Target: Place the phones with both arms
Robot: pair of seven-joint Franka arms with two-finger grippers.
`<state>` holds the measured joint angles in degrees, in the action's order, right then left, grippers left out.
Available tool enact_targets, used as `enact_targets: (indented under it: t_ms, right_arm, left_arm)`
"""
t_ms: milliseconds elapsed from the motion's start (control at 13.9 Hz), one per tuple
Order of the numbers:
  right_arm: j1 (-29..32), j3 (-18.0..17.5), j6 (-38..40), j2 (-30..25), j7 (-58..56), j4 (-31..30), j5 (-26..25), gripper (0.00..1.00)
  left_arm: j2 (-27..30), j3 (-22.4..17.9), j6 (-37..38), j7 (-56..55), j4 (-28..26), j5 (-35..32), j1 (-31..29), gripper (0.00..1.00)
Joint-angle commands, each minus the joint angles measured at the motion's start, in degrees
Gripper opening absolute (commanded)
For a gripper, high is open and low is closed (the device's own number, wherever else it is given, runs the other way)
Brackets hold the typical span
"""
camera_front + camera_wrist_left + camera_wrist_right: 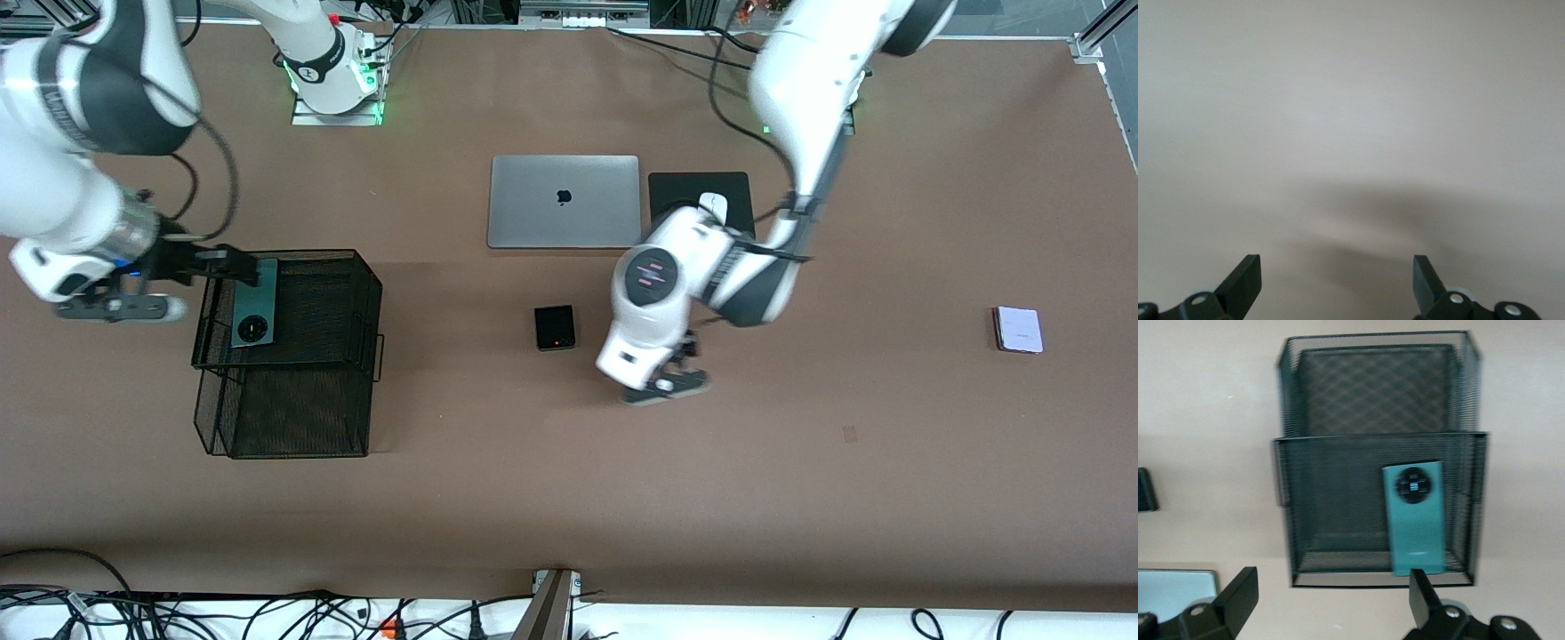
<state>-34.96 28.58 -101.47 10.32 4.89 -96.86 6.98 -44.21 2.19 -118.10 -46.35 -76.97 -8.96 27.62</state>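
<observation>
Right gripper (233, 267) wide, empty, over edge of mesh basket (356, 302); green phone (256, 302) lying free in basket's upper tier, fingers apart from it. I read that placement as done.

Black phone (555, 327) on table, nearer front camera than laptop (564, 202).

Left gripper (680, 369) beside black phone, low over bare table, jaws wide, nothing between.

Lilac phone (1018, 330) well apart, toward left arm's end of table. My guess: left arm must pick one next; needs lining up over slab before closing.
</observation>
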Motion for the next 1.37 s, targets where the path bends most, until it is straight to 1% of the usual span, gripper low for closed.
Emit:
enact_targets:
  t_ms: [0,144,287,359,503,575,791,1006,1150,1294]
  right_arm:
    - [-5.3,-3.2,0.3,5.0,7.6,3.2,1.6,1.00]
    - [-7.9,-6.6,-2.4,11.5,14.9,8.1,4.1,1.00]
    - [-9.2,-9.6,-6.9,18.0,16.1,12.6,7.2,1.00]
    - [-9.2,-11.4,-9.3,20.8,16.2,14.0,9.1,1.00]
    - [-9.2,-14.6,-13.9,24.6,15.5,14.6,9.5,1.00]
    - [-9.3,-15.7,-15.9,26.1,15.5,14.6,9.4,1.00]
    - [-11.2,-16.5,-22.0,30.5,16.1,14.6,9.8,1.00]
    - [-13.5,-16.8,-28.8,34.4,17.0,14.6,9.8,1.00]
    - [-14.4,-16.8,-33.3,37.0,17.6,14.6,9.8,1.00]
    - [-14.9,-16.8,-35.5,38.5,17.3,14.6,9.6,1.00]
  left_arm:
    - [9.2,1.0,-1.2,11.8,-14.2,-0.9,-8.6,1.00]
    - [11.5,1.0,-1.2,22.7,-17.1,-0.9,-15.4,1.00]
    - [12.6,0.9,-1.3,31.4,-18.0,-1.0,-20.8,1.00]
    - [13.2,1.0,-1.6,35.2,-18.3,-1.0,-23.4,1.00]
    - [14.5,1.0,-2.9,43.8,-19.4,-1.0,-29.5,1.00]
    - [15.0,1.0,-4.7,45.5,-20.7,-1.0,-32.1,1.00]
    - [15.7,0.9,-11.3,46.3,-24.6,-1.0,-38.9,1.00]
    - [15.5,1.0,-18.5,52.0,-27.6,-0.9,-47.6,1.00]
    - [14.3,1.1,-20.5,55.6,-27.9,-0.4,-52.1,1.00]
    - [13.3,1.2,-21.9,60.9,-28.0,0.1,-56.9,1.00]
